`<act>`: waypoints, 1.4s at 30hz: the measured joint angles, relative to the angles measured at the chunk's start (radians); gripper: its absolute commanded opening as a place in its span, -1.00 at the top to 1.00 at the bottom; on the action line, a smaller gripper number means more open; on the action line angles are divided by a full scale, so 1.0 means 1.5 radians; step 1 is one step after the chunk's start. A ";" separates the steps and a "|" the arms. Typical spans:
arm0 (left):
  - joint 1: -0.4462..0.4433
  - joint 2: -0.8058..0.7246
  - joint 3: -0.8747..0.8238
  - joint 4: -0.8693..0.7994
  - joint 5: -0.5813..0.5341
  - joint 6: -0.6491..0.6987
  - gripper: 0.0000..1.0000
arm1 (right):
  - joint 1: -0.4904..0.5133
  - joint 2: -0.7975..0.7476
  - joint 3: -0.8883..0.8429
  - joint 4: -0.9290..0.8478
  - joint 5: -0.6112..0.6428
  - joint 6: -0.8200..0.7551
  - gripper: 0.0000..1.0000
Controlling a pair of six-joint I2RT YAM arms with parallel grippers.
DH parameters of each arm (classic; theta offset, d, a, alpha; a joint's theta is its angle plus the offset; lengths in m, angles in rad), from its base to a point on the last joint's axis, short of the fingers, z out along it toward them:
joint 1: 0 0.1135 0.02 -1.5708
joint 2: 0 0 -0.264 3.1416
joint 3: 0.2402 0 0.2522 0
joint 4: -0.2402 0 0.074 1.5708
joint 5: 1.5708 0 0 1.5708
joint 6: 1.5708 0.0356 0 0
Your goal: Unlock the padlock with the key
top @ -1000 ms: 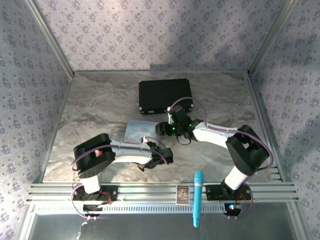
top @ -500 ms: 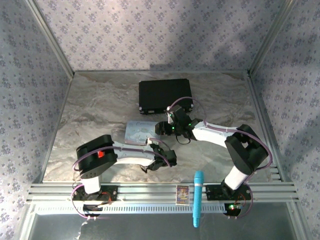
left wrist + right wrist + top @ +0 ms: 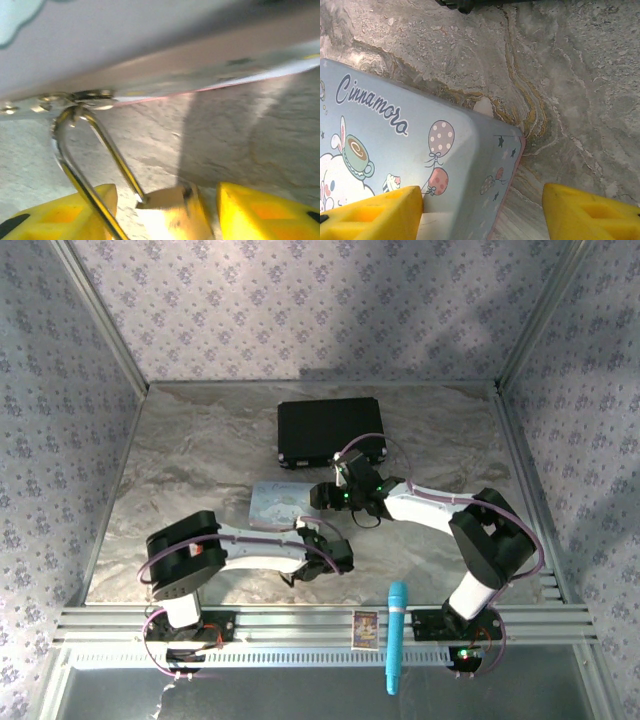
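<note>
Your left tool (image 3: 335, 558) sits near-centre on the counter (image 3: 190, 455), just in front of the near right corner of the tin (image 3: 278, 502). The padlock (image 3: 170, 205) is between its fingers (image 3: 270, 212), with the shackle reaching back to the tin's edge, possibly hooked there (blurry). Your right tool (image 3: 325, 497) straddles the tin's right end. The case (image 3: 330, 430) lies behind the tin. The tube (image 3: 396, 635) and card (image 3: 365, 628) lie on the near rail (image 3: 280, 620), card on the left.

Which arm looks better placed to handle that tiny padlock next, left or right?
Left, probably. The brass padlock sits between the yellow fingers of the left hand, its shackle reaching the edge of the tin. The right hand is open over the tin's corner, away from the padlock.
</note>
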 measured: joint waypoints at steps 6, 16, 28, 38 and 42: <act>0.004 -0.071 -0.013 0.040 0.038 0.016 -0.72 | -0.015 0.003 0.027 -0.043 0.001 -0.021 -0.54; 0.067 -0.316 -0.162 0.169 0.084 0.018 -1.00 | -0.034 -0.076 0.052 -0.077 0.013 -0.097 -0.98; 0.209 -0.664 -0.408 0.376 0.202 -0.012 -0.70 | -0.004 -0.278 -0.083 -0.047 -0.064 -0.123 -0.61; 0.240 -0.564 -0.403 0.379 0.242 0.000 -0.43 | 0.192 -0.139 -0.114 0.014 -0.057 -0.087 -0.35; 0.240 -0.528 -0.403 0.382 0.244 0.003 -0.25 | 0.213 -0.084 -0.129 0.064 -0.052 -0.061 -0.28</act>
